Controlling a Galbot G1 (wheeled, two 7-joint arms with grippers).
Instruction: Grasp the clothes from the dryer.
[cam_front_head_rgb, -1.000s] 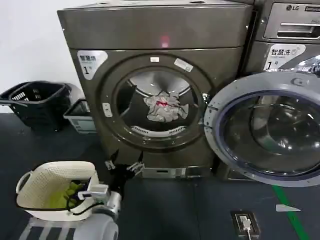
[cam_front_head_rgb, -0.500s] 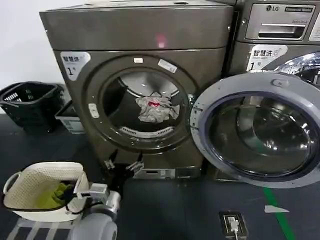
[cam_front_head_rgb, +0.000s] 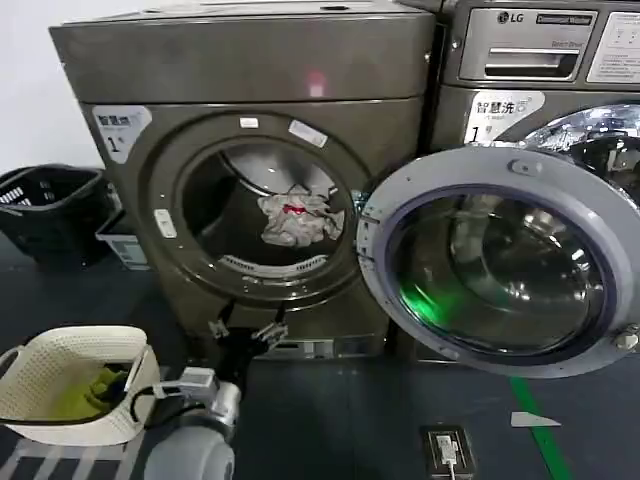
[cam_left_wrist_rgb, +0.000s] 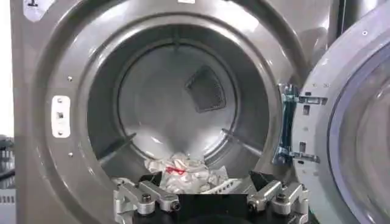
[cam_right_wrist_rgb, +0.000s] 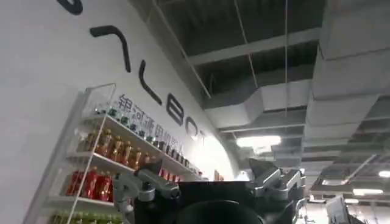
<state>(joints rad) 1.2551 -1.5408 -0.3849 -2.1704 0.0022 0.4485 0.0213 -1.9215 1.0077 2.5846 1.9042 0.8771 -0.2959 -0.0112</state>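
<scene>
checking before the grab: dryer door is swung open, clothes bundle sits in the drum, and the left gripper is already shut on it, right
Not quite. The left gripper is open and holds nothing; the left wrist view shows its fingers spread below the porthole, outside the drum. The rest holds: the dryer has its door swung open, and the clothes lie in the drum.

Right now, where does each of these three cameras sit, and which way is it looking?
Head view: on the robot's head, looking forward and down at the dryer, its open door and the clothes; the left arm with its left gripper shows low in front.
Left wrist view: on the left arm, facing into the drum; the open left gripper frames the clothes.
Right wrist view: on the right arm, tilted up at a wall, drink shelves and ceiling; the open right gripper shows.
Head and left wrist views share dryer, door and clothes.
</scene>
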